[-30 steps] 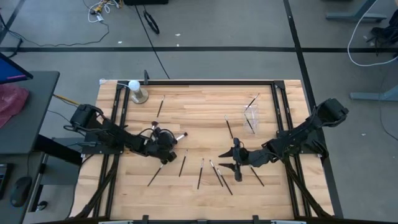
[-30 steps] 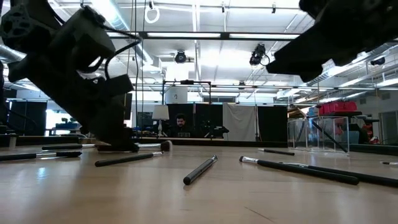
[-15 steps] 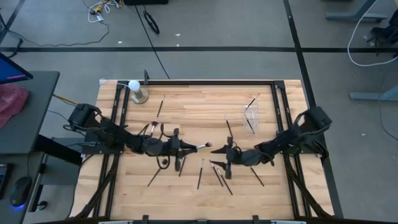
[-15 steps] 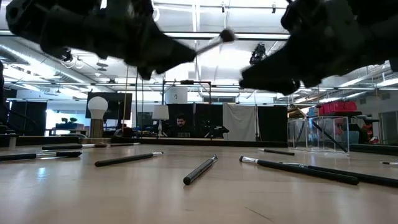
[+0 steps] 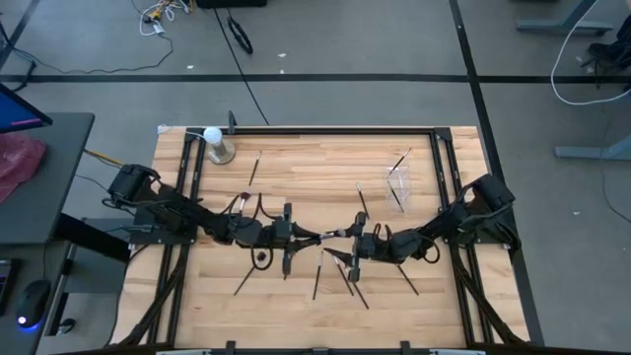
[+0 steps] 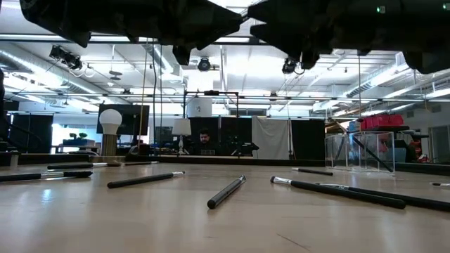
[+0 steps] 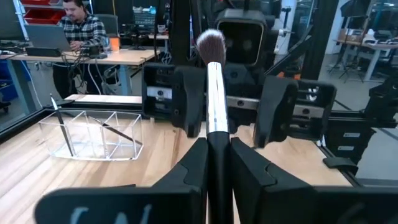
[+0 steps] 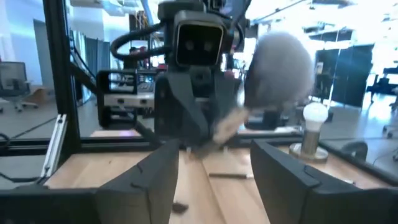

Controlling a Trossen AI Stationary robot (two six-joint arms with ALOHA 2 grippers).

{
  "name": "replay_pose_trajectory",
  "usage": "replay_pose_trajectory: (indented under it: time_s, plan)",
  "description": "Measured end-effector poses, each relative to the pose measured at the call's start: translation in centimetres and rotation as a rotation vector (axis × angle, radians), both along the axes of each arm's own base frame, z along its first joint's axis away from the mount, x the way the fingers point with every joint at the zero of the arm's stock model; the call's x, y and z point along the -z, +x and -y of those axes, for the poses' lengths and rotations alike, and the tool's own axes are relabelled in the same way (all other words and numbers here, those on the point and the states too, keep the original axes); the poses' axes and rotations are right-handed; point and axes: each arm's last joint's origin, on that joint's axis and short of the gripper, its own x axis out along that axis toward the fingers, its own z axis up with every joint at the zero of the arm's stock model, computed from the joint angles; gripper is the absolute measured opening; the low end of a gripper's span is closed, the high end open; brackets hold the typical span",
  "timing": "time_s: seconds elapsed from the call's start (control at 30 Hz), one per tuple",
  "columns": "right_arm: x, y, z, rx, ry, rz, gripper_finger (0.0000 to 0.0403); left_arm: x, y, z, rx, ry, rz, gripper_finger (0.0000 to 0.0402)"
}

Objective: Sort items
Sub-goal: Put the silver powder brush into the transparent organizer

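1. The wooden worktop fills the middle of the room, with a dark arm reaching in from each side so that the two meet near its centre.
2. A clear box stands toward the right-hand far part of the worktop, with thin sticks inside it.
3. A white ball on a metallic base sits at the far left corner.
4. The left pincer is raised above the wood, clenched on a brush whose tufted tip points at the other arm.
5. The right pincer faces it with its fingers spread apart, the tuft between them, not gripped.
6. Other brushes lie scattered on the near part of the worktop under the arms.
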Motion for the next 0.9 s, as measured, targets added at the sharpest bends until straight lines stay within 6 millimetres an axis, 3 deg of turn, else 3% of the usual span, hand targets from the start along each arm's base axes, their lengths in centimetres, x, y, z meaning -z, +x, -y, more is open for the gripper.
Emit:
replay_pose_trajectory:
  time_s: [0.2,0.33,0.67,0.8,0.9]
  plan:
    - [-1.1,0.8,-0.4,0.009,-0.037,0.036,0.0202,0.0,0.0,0.0,0.002,0.001,-0.004,0.0047]
    - [-1.3,0.9,-0.4,0.011,-0.040,0.043,0.0181,0.0,0.0,0.0,0.004,0.002,-0.004,0.0047]
    - [-1.2,0.9,-0.6,0.004,-0.019,0.035,0.0026,0.1,0.0,0.1,0.007,-0.001,-0.014,0.0081]
    - [-1.4,0.3,-1.1,0.107,-0.038,-0.028,0.0026,0.3,0.0,0.0,-0.008,0.002,-0.034,0.0109]
    - [-2.9,-1.0,-1.6,0.256,-0.068,-0.097,0.0035,0.8,0.0,-0.1,-0.035,0.020,-0.086,0.0133]
